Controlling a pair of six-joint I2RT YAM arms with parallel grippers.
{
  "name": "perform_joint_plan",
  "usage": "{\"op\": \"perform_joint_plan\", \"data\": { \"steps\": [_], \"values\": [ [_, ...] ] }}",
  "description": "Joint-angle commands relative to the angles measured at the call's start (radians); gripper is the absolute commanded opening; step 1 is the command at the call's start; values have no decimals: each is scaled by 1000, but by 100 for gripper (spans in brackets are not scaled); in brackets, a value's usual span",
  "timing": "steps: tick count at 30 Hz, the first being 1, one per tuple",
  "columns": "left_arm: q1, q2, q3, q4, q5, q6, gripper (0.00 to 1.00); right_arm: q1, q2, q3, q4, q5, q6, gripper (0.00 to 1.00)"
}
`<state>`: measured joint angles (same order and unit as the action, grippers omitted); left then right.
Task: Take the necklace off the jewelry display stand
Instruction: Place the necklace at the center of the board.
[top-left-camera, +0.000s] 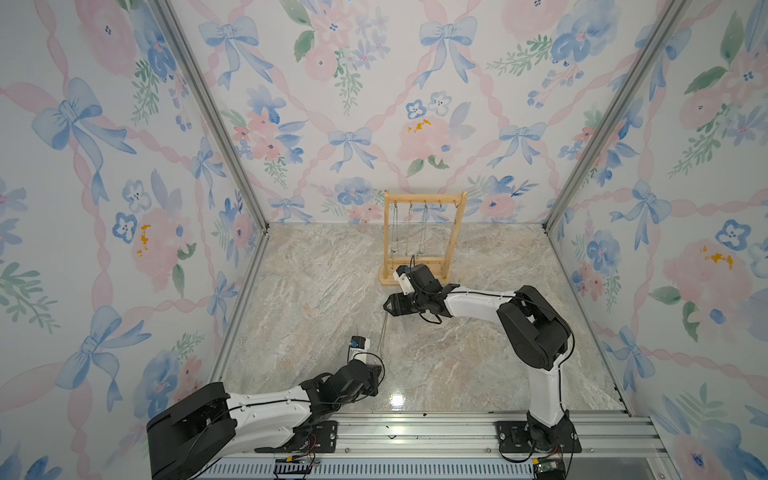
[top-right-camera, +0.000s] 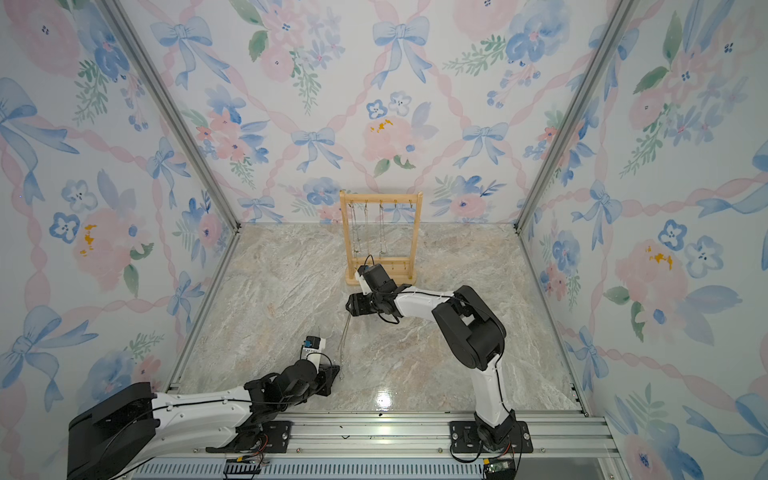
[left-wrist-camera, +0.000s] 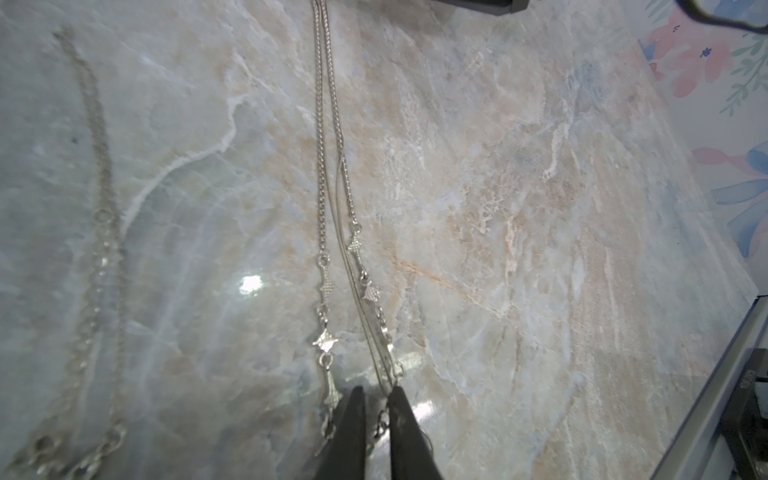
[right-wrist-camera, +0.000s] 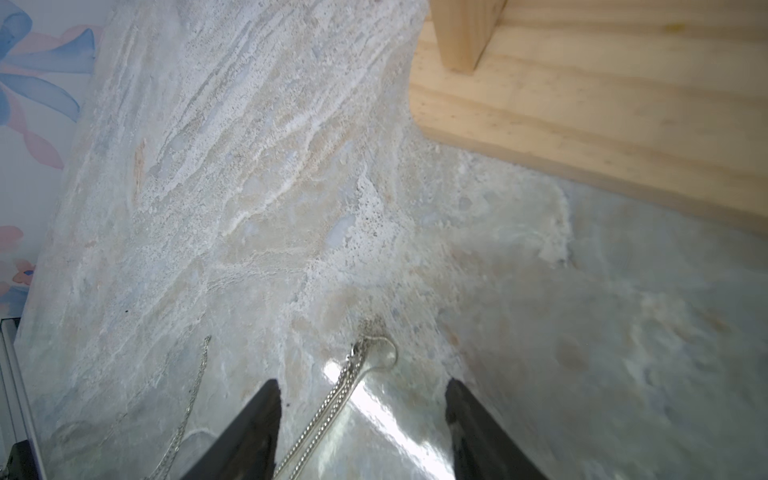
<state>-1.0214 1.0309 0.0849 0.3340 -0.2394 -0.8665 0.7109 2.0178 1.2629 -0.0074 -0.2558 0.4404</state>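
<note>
Right fingers (right-wrist-camera: 257, 424): spread wide, holding nothing, tips low over the table (top-left-camera: 311, 291).
Between the right fingers: the looped end of the necklace (right-wrist-camera: 332, 399) lies on the marble in the gap, clear of both pads.
Left fingers (left-wrist-camera: 353, 432): parted by only a slim gap; the necklace's other end runs up to their tips and a small link hangs in the gap. From where I stand it does not look pinched.
Necklace: off the stand, stretched in a nearly straight line on the table from the right fingers to the left fingers, seen in both top views (top-left-camera: 384, 336) (top-right-camera: 345, 340).
Jewelry display stand (top-left-camera: 456, 232): upright just beyond the right fingers, its wooden base (right-wrist-camera: 582, 116) close ahead of them; other chains (top-left-camera: 424, 228) hang from its top hooks.
Second chain (left-wrist-camera: 99, 232): lying loose on the table off to 1 side of the left fingers, apart from them.
Right arm (top-left-camera: 532, 328): elbow raised, forearm bent across toward the left arm's side, wrist low.
Left arm (top-left-camera: 266, 407): stretched low from its base, wrist angled down to the table.
</note>
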Motion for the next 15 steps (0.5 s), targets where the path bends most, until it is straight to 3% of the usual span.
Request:
{"op": "perform_joint_plan", "data": {
  "steps": [1,9,15],
  "values": [
    [-6,6,28,-50,-11,20,18,13,-91,-35,-14,15,-40,64],
    [-6,18,82,-50,-6,35,22,18,-258,-174,57,29,-54,64],
    [-7,-15,109,-50,-8,48,27,12,-443,-364,193,82,-52,63]
  ]
}}
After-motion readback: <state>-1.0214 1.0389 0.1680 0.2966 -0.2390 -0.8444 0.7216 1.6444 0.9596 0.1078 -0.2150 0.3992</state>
